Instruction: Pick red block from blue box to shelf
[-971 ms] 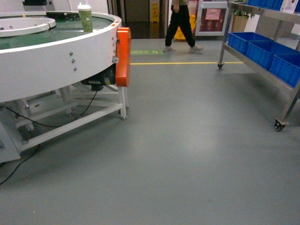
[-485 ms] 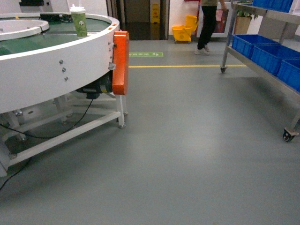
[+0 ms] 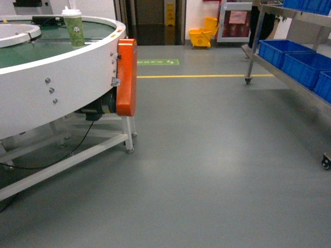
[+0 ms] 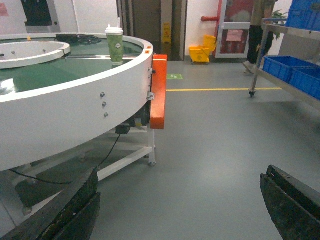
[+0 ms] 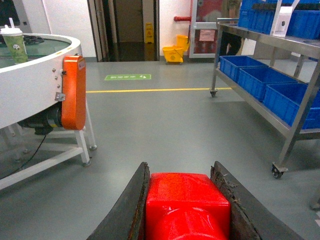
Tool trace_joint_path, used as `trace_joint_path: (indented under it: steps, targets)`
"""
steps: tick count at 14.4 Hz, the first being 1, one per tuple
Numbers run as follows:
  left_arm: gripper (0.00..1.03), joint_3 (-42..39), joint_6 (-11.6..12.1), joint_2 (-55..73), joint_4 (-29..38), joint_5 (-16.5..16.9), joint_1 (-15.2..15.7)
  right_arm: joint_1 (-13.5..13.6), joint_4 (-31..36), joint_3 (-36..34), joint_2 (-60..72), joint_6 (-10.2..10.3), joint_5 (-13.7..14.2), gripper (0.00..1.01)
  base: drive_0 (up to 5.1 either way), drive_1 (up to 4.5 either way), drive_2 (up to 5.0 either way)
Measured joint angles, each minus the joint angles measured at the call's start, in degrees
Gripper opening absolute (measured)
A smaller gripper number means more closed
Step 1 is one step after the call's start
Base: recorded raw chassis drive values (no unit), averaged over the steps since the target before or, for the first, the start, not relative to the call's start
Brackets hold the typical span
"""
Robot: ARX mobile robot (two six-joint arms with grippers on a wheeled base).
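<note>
In the head view, a large round white machine with a green top stands on the left, and a paper cup with a lid stands near its rim. An orange cover is fixed on its side. The grey floor lies ahead with a yellow line across it. On the right is the shelf, holding dark blue crates. No gripper is visible here.

In the left wrist view, the left gripper shows its two dark jaws at the bottom corners, far apart, with nothing between them. Behind them are the same machine, the cup and a yellow mop bucket.

In the right wrist view, the right gripper has its jaws pressed on both sides of the red block, which is held above the floor. The shelf stands on the right, well apart from the block.
</note>
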Motion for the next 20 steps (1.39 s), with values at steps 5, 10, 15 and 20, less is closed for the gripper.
trace_joint_path:
  steps: [5, 10, 15, 20]
  targets:
    - [0.98, 0.00, 0.00, 0.00, 0.09, -0.02, 0.00, 0.00, 0.17, 0.00, 0.00, 0.00, -0.02, 0.28, -0.2, 3.18, -3.7]
    - [0.98, 0.00, 0.00, 0.00, -0.02, 0.02, 0.13, 0.00, 0.02, 0.00, 0.00, 0.00, -0.02, 0.28, -1.8, -1.77, -1.8]
    - [0.98, 0.00, 0.00, 0.00, -0.02, 0.04, 0.13, 0.00, -0.02, 0.00, 0.00, 0.00, -0.02, 0.28, -1.5, -1.55, -1.5]
    - [0.98, 0.00, 0.00, 0.00, -0.02, 0.04, 0.13, 0.00, 0.00, 0.00, 0.00, 0.00, -0.02, 0.28, -1.5, -1.53, -1.5]
